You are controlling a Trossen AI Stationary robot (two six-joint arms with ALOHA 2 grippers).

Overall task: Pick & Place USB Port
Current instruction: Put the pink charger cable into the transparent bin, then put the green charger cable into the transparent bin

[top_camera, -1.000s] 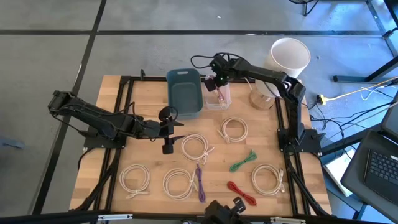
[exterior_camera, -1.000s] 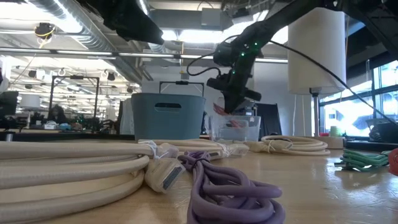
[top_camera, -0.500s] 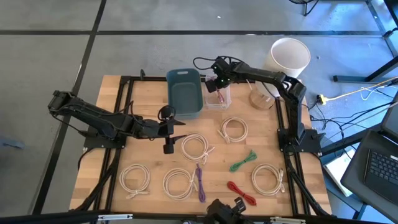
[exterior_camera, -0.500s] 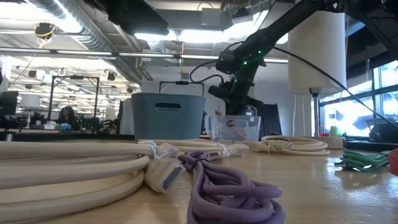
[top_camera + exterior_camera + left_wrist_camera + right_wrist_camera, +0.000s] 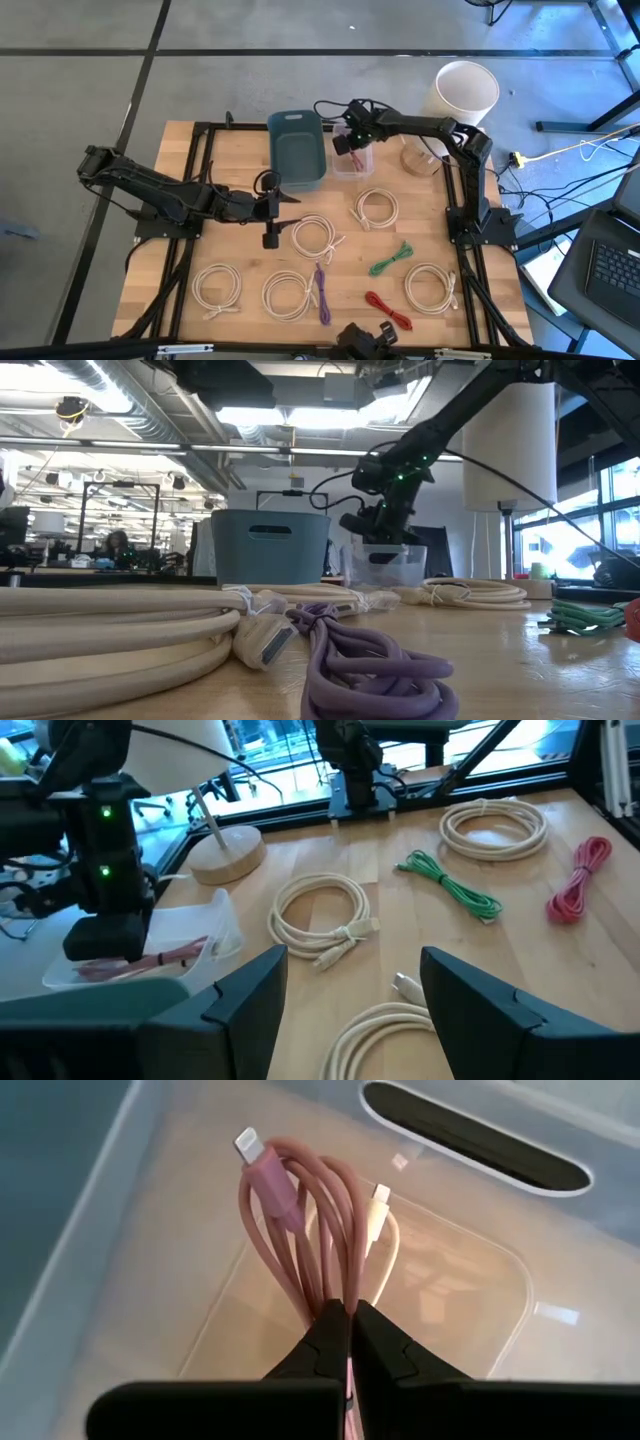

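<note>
i see my right claw [image 5: 349, 1342] clamped on the pink cable [image 5: 300, 1230] inside the clear bin [image 5: 351, 160], while my left claw [image 5: 350, 990] waits apart over the tabletop [image 5: 240, 250].

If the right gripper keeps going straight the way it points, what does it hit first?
Probably the clear bin's floor. The right gripper, shut on the pink cable, points down into it, with a white cable also visible in there; depth is unclear.

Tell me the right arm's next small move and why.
Probably open the fingers. The right gripper is pinched shut on the pink cable, whose loops already hang inside the clear bin, close to its floor. Letting go should drop it in. The left gripper waits open mid-table.
</note>
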